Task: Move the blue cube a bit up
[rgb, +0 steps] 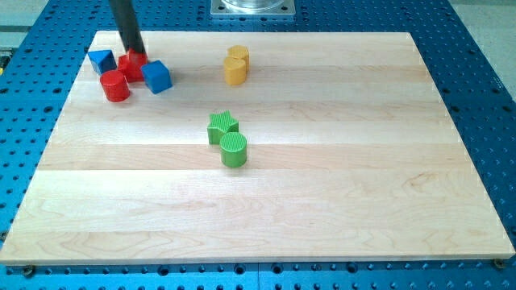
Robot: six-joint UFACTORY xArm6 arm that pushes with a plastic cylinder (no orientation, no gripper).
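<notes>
The blue cube (157,76) sits near the board's top left, touching a red block (131,64) on its left. My tip (134,51) stands at the top of that red block, up and to the left of the blue cube. A red cylinder (115,85) lies just below the red block, left of the cube. A second blue block (101,60) sits at the far left of the cluster.
A yellow block pair (236,65) stands at the top centre. A green star (222,126) and a green cylinder (234,150) sit together mid-board. The wooden board (339,185) lies on a blue perforated table (484,80).
</notes>
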